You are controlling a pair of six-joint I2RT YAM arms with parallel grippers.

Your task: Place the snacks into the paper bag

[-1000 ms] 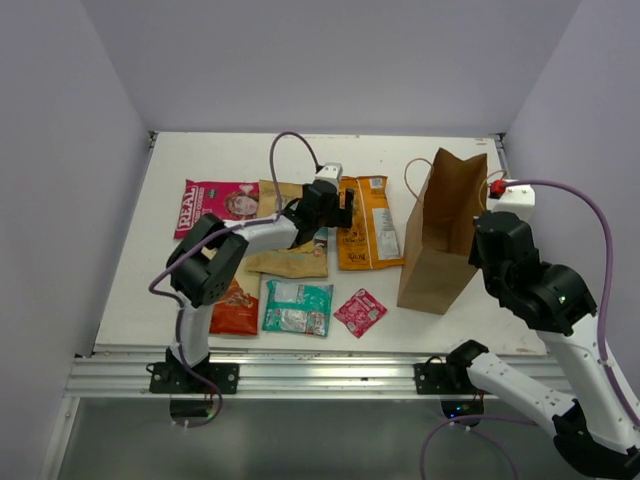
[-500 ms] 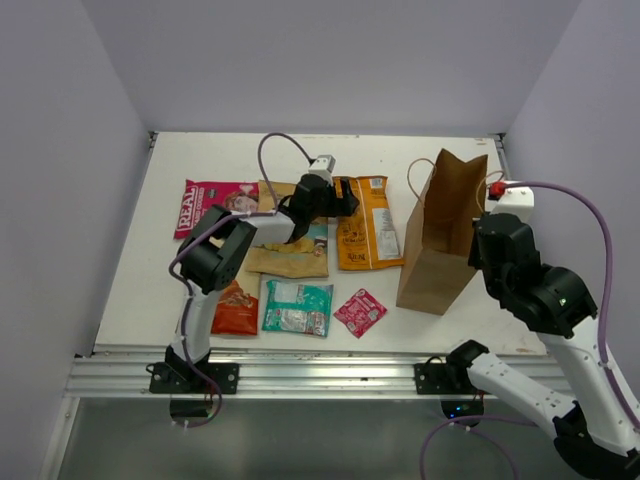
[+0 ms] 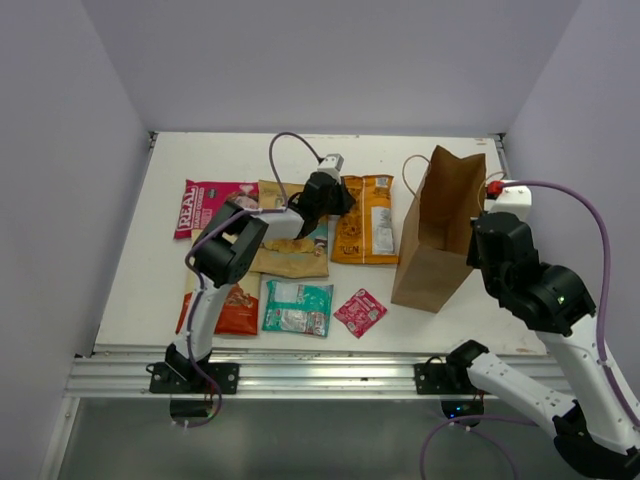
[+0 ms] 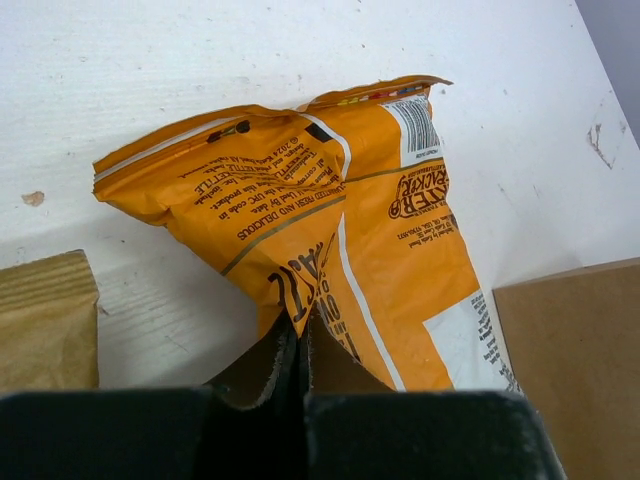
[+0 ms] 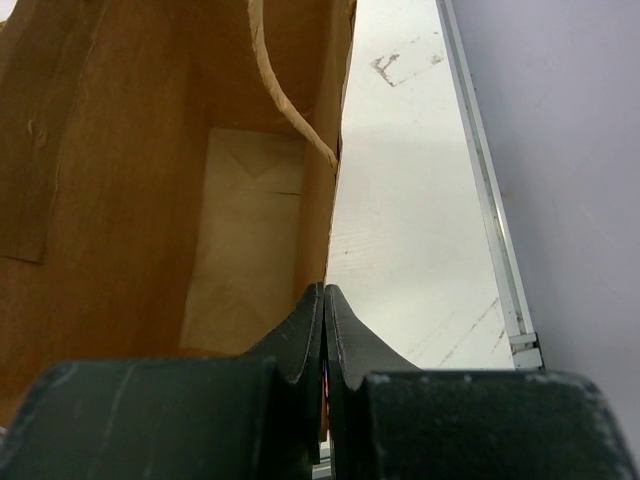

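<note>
The orange snack packet (image 3: pixel 368 222) lies on the table just left of the paper bag (image 3: pixel 435 235), its left edge puckered up. My left gripper (image 3: pixel 335 200) is shut on that puckered edge (image 4: pixel 303 325). The brown paper bag (image 5: pixel 150 200) stands upright with its mouth open. My right gripper (image 5: pixel 325 292) is shut on its right wall at the rim, close to a loop handle (image 5: pixel 285 100). Flat on the table lie the pink-red "REAL" packet (image 3: pixel 210 205), the tan packet (image 3: pixel 290 258), the red-orange packet (image 3: pixel 235 305), the teal-green packet (image 3: pixel 297 306) and the small pink-red sachet (image 3: pixel 360 311).
White walls close in the table (image 3: pixel 200 160) on the left, back and right. An aluminium rail (image 3: pixel 300 375) runs along the near edge. In the left wrist view the tan packet's corner (image 4: pixel 45 320) is at the left and the bag's side (image 4: pixel 580 330) at the right.
My left gripper has shut on the orange packet's edge, and the packet has bunched and turned a little. The bag has leaned slightly leftward. The right gripper stays shut.
</note>
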